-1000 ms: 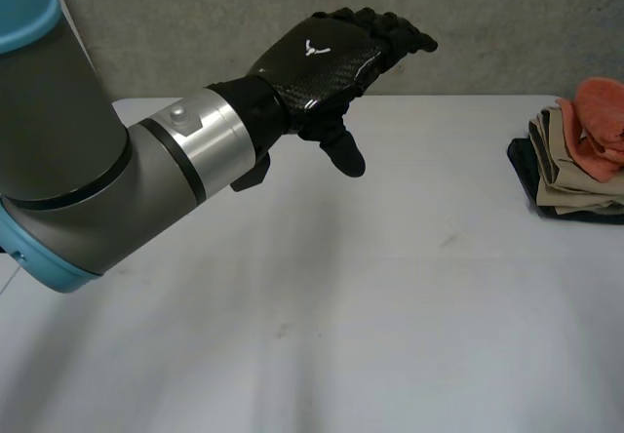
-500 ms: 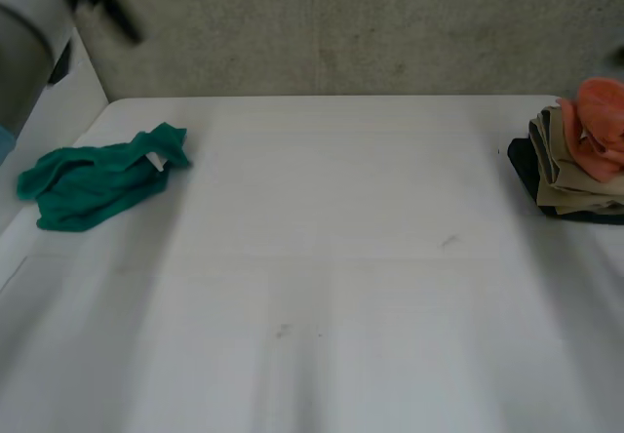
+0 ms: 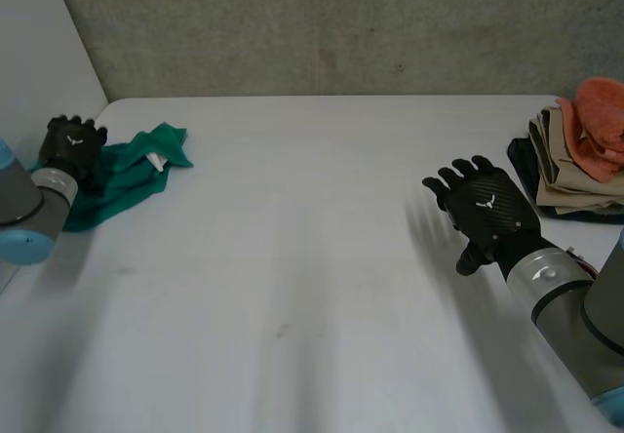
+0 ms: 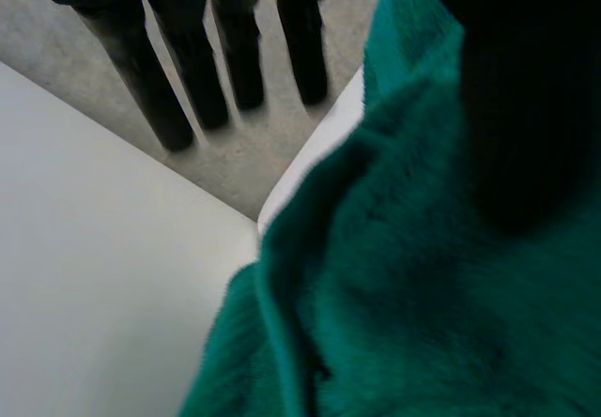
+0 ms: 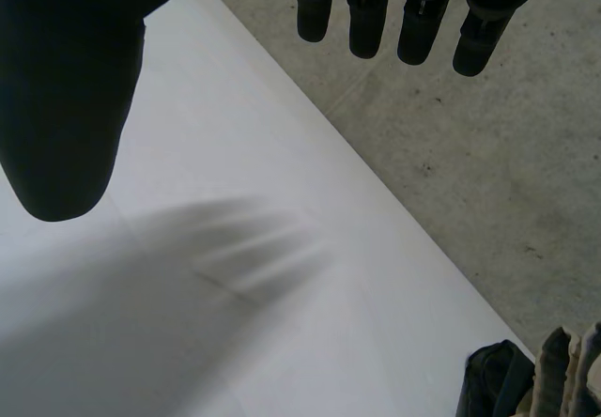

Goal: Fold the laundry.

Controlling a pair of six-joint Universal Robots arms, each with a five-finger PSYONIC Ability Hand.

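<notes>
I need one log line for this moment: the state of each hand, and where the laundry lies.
left hand: open, at crumpled green cloth | right hand: open, over table | folded stack: table's right edge

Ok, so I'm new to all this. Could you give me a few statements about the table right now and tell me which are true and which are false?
1. The green cloth lies at the left hand. True.
2. The green cloth is neatly folded. False: it lies crumpled.
3. An orange cloth sits on top of the stack of folded clothes. True.
4. The right hand holds the orange cloth. False: it is open, fingers spread, over bare table, apart from the stack.
</notes>
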